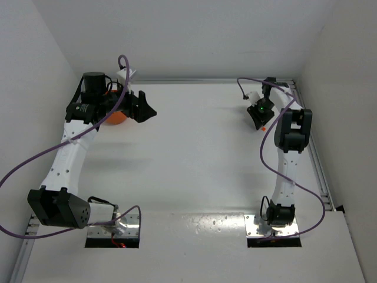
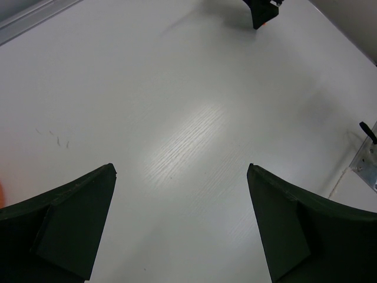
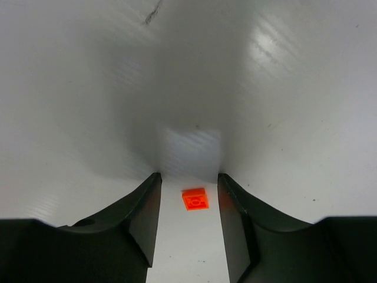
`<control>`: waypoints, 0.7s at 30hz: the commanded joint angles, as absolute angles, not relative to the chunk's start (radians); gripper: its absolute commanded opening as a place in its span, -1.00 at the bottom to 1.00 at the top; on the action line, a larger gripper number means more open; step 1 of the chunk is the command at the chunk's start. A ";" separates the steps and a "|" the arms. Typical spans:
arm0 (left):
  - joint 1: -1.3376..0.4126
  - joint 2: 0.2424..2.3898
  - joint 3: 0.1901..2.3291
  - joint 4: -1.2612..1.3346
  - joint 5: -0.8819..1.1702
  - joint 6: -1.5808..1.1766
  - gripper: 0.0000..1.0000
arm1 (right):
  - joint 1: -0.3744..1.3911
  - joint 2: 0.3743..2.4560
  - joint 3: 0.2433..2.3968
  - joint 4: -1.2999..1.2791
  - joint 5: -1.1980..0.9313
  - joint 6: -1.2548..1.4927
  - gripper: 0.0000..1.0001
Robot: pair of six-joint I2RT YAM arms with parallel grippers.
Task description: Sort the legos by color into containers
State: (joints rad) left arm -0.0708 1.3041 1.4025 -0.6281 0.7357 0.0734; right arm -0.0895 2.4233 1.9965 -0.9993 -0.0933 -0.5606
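Note:
One small orange lego [image 3: 195, 199] lies flat on the white table, between the two fingers of my right gripper [image 3: 189, 177]; there is a gap on each side and neither finger touches it. That gripper [image 1: 261, 122] is open and points down at the far right of the table, where the lego [image 1: 264, 128] shows as an orange speck. The orange bowl [image 1: 115, 117] sits at the far left, mostly hidden behind my left arm. My left gripper [image 1: 147, 110] hovers just right of the bowl, wide open and empty [image 2: 181, 171].
White walls close in the table on the left, back and right. A metal rail [image 1: 315, 153] runs along the right edge and another along the back. Purple cables loop from both arms. The right gripper [image 2: 259, 13] shows far off in the left wrist view.

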 commanded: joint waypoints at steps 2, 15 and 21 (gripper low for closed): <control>-0.077 1.284 1.393 -0.591 0.742 0.071 0.99 | -0.095 2.407 1.916 -0.994 -0.069 -0.580 -0.08; -0.077 1.275 1.393 -0.591 0.742 0.071 0.99 | -0.132 2.418 1.925 -1.014 -0.069 -0.580 -0.17; -0.077 1.275 1.393 -0.591 0.742 0.071 0.99 | -0.141 2.427 1.925 -1.023 -0.069 -0.580 -0.17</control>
